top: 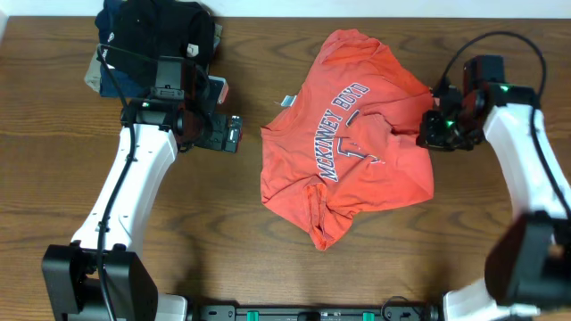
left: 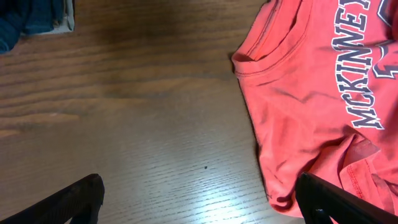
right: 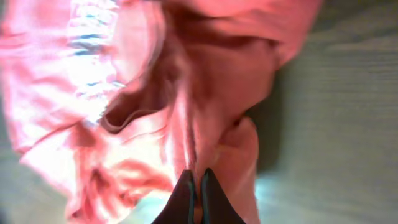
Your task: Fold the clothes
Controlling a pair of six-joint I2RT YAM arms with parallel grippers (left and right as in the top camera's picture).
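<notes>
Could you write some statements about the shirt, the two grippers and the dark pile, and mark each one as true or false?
1. The shirt lies flat and neatly folded. False: it is crumpled and unfolded.
2. The left gripper is open above the table, beside the shirt. True.
3. The right gripper is shut on shirt fabric. True.
4. The dark pile lies on the shirt. False: it lies apart from it, at the far corner by the left arm.
5. The shirt's lettering faces down. False: it faces up.
</notes>
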